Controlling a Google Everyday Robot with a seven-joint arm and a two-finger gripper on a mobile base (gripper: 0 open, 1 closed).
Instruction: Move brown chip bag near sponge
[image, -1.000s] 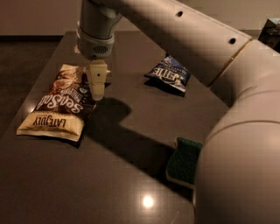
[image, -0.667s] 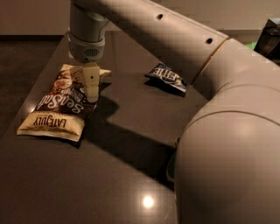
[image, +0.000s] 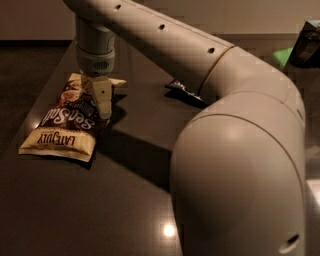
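The brown chip bag (image: 61, 126) lies flat at the left of the dark table (image: 100, 200), its "Sea Salt" lettering and cream "LATE JULY" band toward me. My gripper (image: 104, 107) hangs straight down from the wrist over the bag's right upper part, just at or above its surface. The sponge is hidden behind my arm's large elbow, which fills the right half of the camera view.
A corner of the dark blue chip bag (image: 181, 90) shows beside the forearm at mid table. A dark box (image: 307, 44) and something green (image: 282, 55) stand at the far right. The table's left edge runs close to the brown bag.
My gripper has shifted left and come down over the brown bag. The elbow has swung forward and now covers the sponge and most of the blue bag.
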